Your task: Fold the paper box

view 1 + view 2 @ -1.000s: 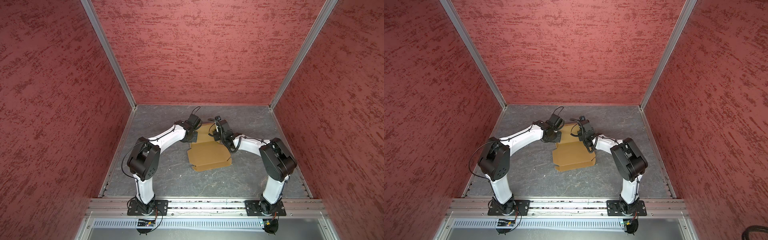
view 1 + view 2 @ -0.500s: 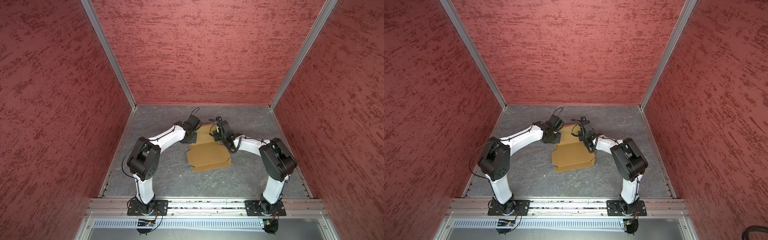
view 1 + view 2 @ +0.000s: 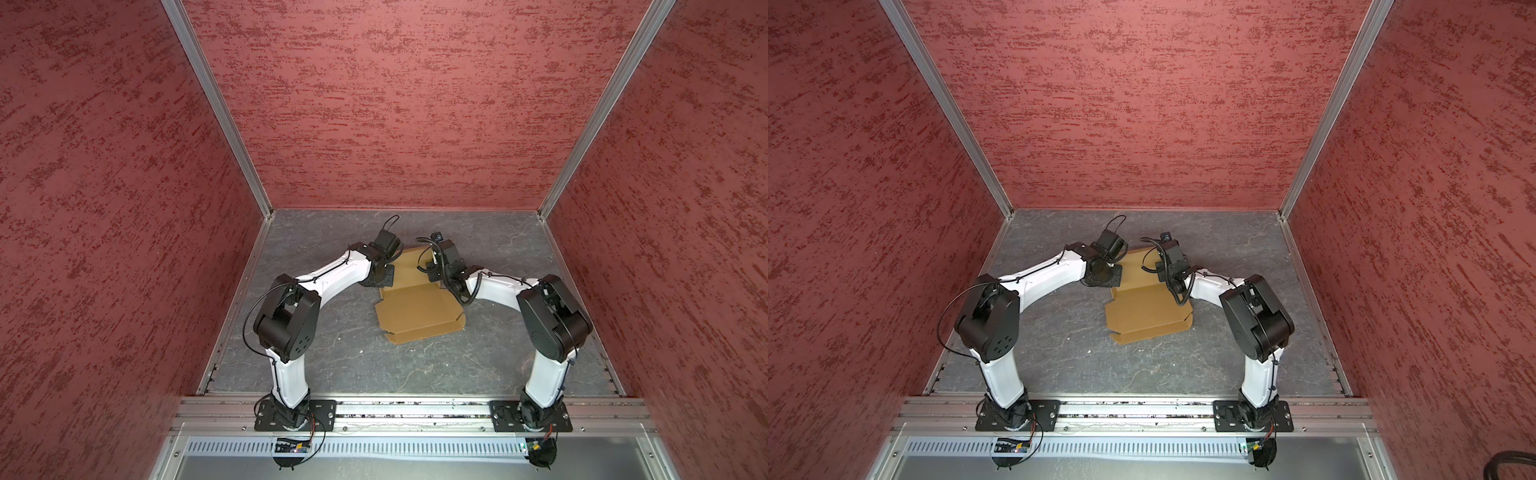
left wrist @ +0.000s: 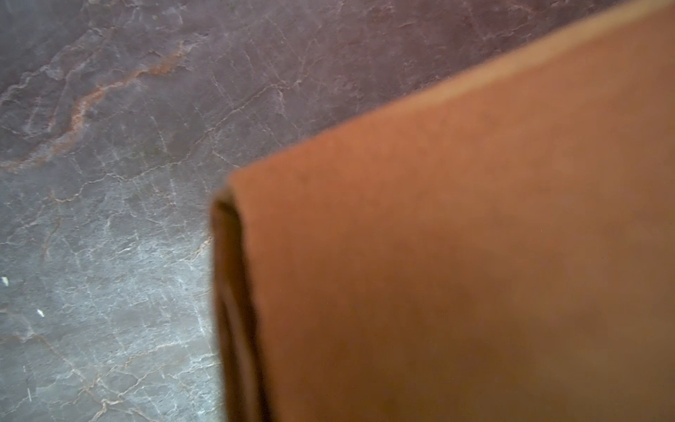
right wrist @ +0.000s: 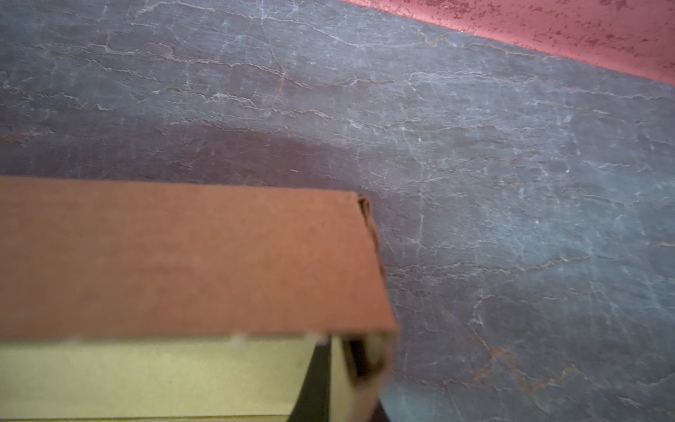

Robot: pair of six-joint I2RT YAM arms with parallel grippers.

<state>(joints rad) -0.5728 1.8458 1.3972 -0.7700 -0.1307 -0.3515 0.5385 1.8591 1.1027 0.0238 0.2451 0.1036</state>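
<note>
Both top views: paper box lying centrally on the table, rear flap between left gripper and right gripper, both closed, hold on cardboard unclear; likely light, stiff, crease-prone, best pinched along flap edges.

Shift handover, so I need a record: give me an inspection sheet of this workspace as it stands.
Surface: grey stone-look table, flat, no spill seen.
Job's things: paper box, brown cardboard, partly folded; near part lies flat, far part lifted at a crease.
Clutter: small white specks near the box.
Grippers: left claw and right claw both shut, at the box's far part; whether they pinch cardboard is hidden.
Cables: black cables loop off both wrists and the left elbow.
Surroundings: red textured walls, aluminium frame posts, mounting rail in front.
</note>
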